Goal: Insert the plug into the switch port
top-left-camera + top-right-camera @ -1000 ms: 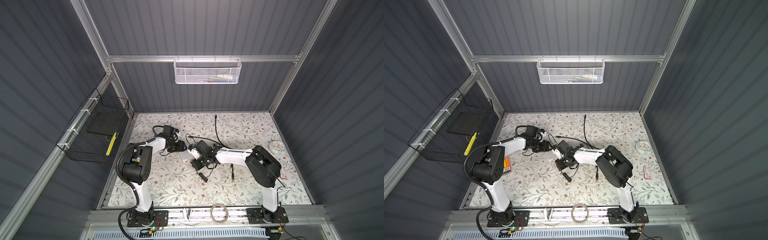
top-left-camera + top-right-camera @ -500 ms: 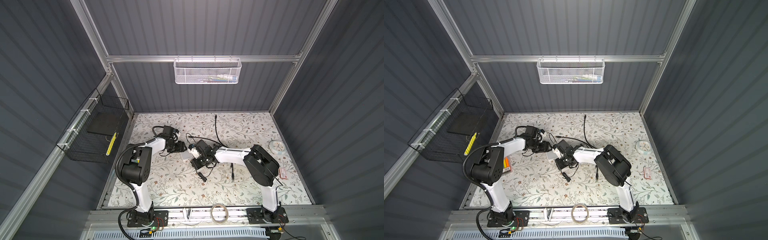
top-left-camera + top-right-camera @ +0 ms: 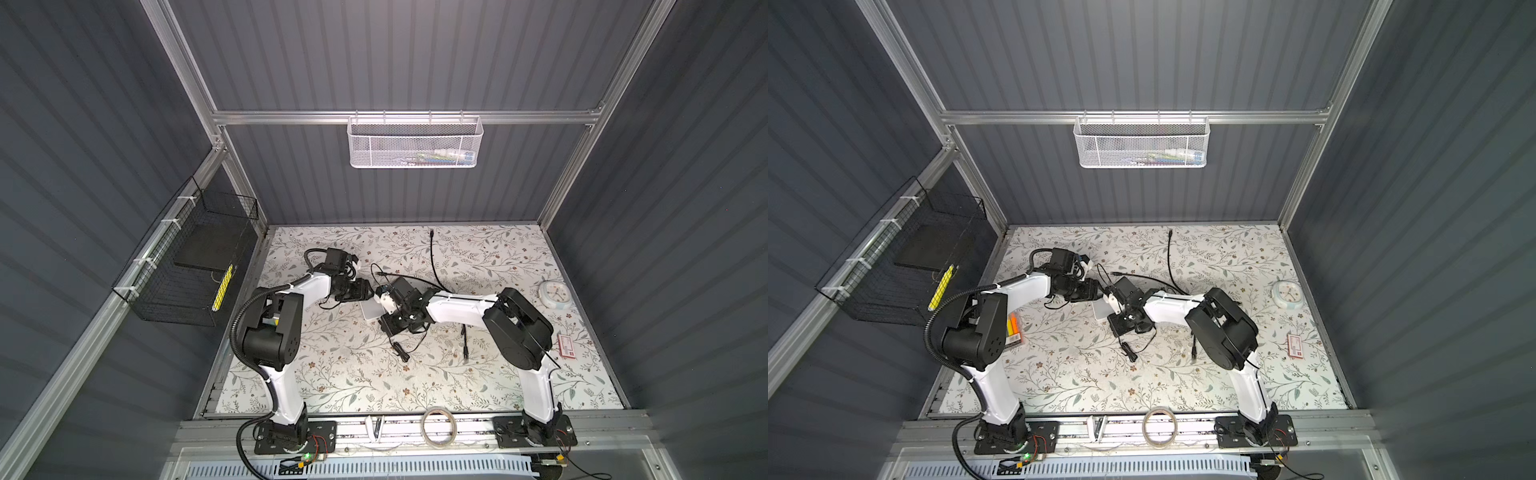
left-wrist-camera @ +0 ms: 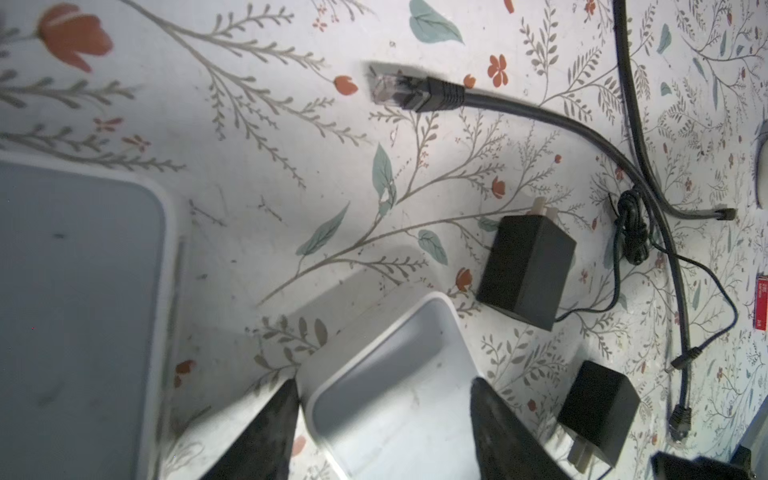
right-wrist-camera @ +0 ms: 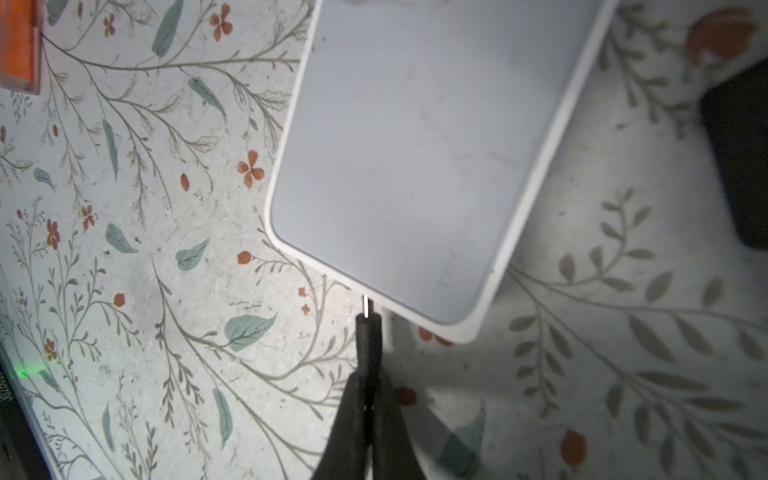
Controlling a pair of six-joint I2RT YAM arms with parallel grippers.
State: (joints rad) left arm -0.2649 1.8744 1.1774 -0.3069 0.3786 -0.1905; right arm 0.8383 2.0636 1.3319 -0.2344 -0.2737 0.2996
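1. Left gripper (image 3: 369,291) and right gripper (image 3: 388,324) close together mid-table, both at white box (image 3: 370,311).
2. Black cable (image 3: 432,253) runs toward back wall.
3. Clock (image 3: 552,294), red card (image 3: 567,346) near right wall.
4. Tape roll (image 3: 438,426) on front rail.

Your tightest spot is mid-mat, where both arms converge on the white switch (image 5: 399,158). The barrel plug (image 5: 368,336) pinched in the right gripper (image 5: 366,395) has its metal tip right at the switch's edge, a clear line in. A blurred black shape (image 5: 739,166) sits off one long side of the switch. The left gripper (image 4: 383,390) straddles a smaller white box (image 4: 395,357), fingers open on either side, not gripping it.

Past it you meet clutter: a black power adapter (image 4: 525,270), a second adapter (image 4: 598,413), an Ethernet connector (image 4: 415,93) and a knotted thin cord (image 4: 631,232). In both top views the floral mat (image 3: 353,386) lies open toward the front rail, apart from a loose cable end (image 3: 403,355).
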